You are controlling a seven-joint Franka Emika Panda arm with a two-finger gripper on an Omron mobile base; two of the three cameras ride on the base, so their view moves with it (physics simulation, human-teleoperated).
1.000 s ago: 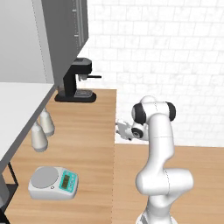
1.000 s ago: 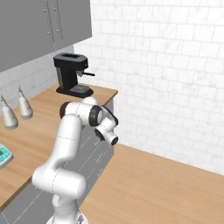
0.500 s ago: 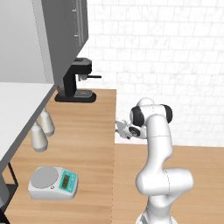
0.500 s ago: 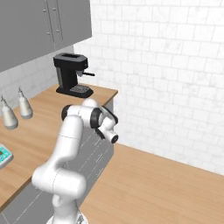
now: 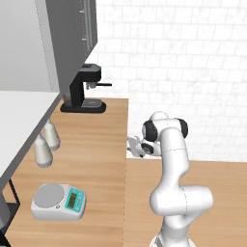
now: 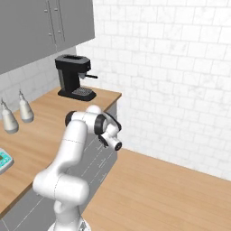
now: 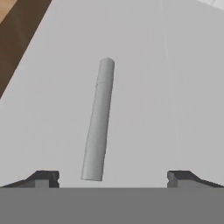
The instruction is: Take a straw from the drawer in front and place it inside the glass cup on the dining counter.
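Note:
My gripper (image 7: 112, 177) is open, one dark fingertip (image 7: 43, 177) at the far left and the other at the far right. It faces the flat grey front of the drawer (image 7: 153, 87), which is shut. The drawer's grey bar handle (image 7: 98, 120) lies between the jaws and a little ahead of them, untouched. From the base cameras, the gripper (image 5: 136, 146) (image 6: 102, 138) hangs just below the wood counter's edge, against the grey cabinet front (image 6: 97, 160). The straw is hidden. The glass cup and the dining counter are out of view.
On the wood-topped wall counter (image 5: 96, 144) stand a black coffee machine (image 5: 84, 89), two pale bottles (image 5: 48, 135) and a kitchen scale (image 5: 59, 201). Grey wall cabinets (image 5: 67, 38) hang above. A white tiled wall (image 6: 180, 67) and open wood floor (image 6: 158, 189) lie to the right.
The hand has edged slightly lower in front of the cabinet. The jaws have stayed open.

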